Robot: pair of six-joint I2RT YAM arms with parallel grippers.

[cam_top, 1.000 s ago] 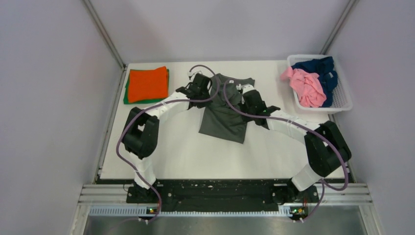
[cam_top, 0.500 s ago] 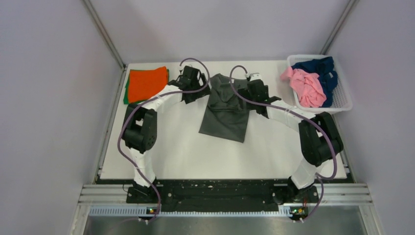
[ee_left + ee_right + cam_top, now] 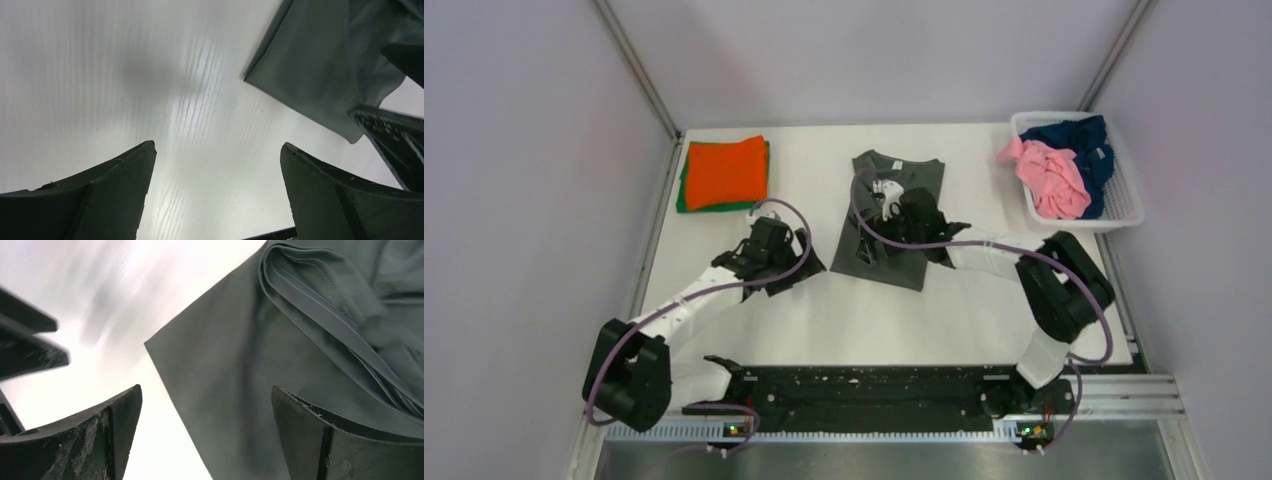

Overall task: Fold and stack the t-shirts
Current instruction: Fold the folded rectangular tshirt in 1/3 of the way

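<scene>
Dark grey t-shirt [image 3: 904, 178] sits half-folded mid table [image 3: 824, 320]. Right gripper [image 3: 206, 392] hovers wide open over its near-left corner, left gripper [image 3: 217, 150] wide open over bare table just left. Next I'd guess: pinch the near hem, fold it far.

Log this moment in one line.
left end effector open, over table beside grey shirt | right end effector open, above its corner | orange shirt folded on green shirt | pink shirt, navy shirt in basket

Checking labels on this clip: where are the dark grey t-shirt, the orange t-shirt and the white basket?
dark grey t-shirt [image 3: 919, 172], top view, chest below the collar.
orange t-shirt [image 3: 726, 170], top view, middle of its top.
white basket [image 3: 1124, 195], top view, right lattice wall.
</scene>
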